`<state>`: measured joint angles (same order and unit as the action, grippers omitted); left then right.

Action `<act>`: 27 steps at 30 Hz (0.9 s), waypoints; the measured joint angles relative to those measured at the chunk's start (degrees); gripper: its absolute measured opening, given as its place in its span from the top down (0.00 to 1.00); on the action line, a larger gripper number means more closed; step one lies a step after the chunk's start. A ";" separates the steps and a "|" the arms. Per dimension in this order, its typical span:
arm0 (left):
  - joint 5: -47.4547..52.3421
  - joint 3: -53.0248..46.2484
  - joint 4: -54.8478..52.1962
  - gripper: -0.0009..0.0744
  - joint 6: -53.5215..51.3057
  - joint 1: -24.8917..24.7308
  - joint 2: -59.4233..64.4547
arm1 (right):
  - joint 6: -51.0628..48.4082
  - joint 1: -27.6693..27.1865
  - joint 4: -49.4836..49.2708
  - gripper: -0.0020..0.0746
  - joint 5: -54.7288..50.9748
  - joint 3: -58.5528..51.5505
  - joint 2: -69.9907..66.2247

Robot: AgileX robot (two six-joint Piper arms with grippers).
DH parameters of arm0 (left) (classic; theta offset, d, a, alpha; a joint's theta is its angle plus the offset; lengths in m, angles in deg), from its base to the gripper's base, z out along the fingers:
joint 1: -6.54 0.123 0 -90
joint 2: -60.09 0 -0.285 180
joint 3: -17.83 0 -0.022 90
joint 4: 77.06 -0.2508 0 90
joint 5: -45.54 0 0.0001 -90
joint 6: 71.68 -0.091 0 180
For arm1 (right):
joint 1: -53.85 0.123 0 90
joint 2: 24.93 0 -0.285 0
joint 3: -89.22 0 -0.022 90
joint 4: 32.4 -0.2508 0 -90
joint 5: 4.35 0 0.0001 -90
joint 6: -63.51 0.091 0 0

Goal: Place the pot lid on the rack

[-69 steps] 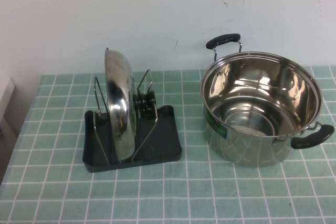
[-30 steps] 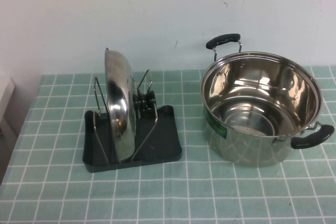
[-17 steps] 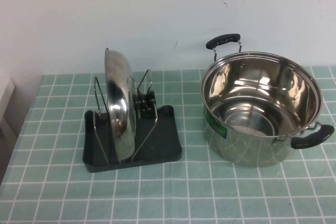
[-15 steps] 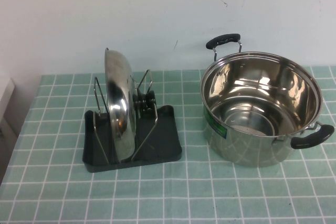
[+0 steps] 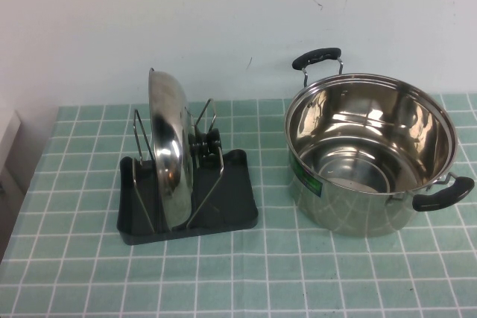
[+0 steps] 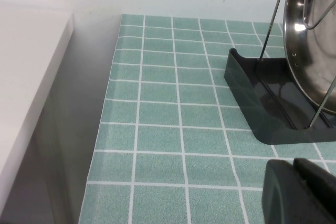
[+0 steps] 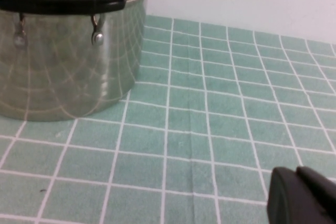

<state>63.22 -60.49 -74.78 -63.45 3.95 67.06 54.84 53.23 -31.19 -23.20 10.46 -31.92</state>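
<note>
Steel shines on the lid (image 5: 168, 156), which stands on edge in the rack (image 5: 238, 202), held nearly upright between the wire loops (image 5: 203, 165), its black knob (image 5: 208, 144) pointing toward 3 o'clock, at the pot. The rack is a black tray sitting at about 9 o'clock from the table's middle in the high view, on a green tiled cloth (image 5: 268, 273) with white grid lines. The pot (image 5: 370, 153) stands well apart from the rack at 3 o'clock, uncovered, one black handle at its 12 o'clock side by the wall and the other at roughly 4 o'clock. Neither arm shows in the high view. In the left wrist view the left gripper (image 6: 303, 191) appears only as a dark tip at the frame's corner, low over the cloth and near the rack's (image 6: 262, 103) end wall, with the lid's (image 6: 310, 40) hollow underside and a wire visible just beyond it; its fingers are pressed together. In the right wrist view the right gripper (image 7: 303, 198) is likewise a dark tip just above the cloth, apart from the pot (image 7: 68, 56) and facing its handle (image 7: 60, 1); its fingers are pressed together too.
</note>
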 joint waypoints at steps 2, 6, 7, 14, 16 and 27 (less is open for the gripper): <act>0.00 0.00 0.00 0.99 0.00 0.00 0.00 | 0.15 0.00 -0.11 0.98 0.00 0.00 0.00; 0.00 0.00 0.00 0.99 0.00 0.00 0.00 | 0.29 -0.02 -0.11 0.98 -0.10 0.00 0.00; 0.00 0.00 0.00 0.99 0.00 0.00 0.00 | 0.38 -0.02 -0.11 0.98 -0.10 0.00 0.00; 0.00 0.00 0.00 0.99 0.00 0.00 0.00 | -0.01 -3.13 -0.16 0.98 -0.10 0.00 0.00; 0.00 0.00 0.00 0.99 0.00 0.00 0.00 | -0.01 -4.20 -0.16 0.98 -0.10 0.00 0.00; 0.00 0.00 0.00 0.99 0.21 0.00 0.00 | 1.24 -3.35 0.83 0.98 -0.10 0.00 0.00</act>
<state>63.22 -60.49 -74.78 -63.24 3.95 67.06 56.08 49.88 -30.36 -23.30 10.46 -31.92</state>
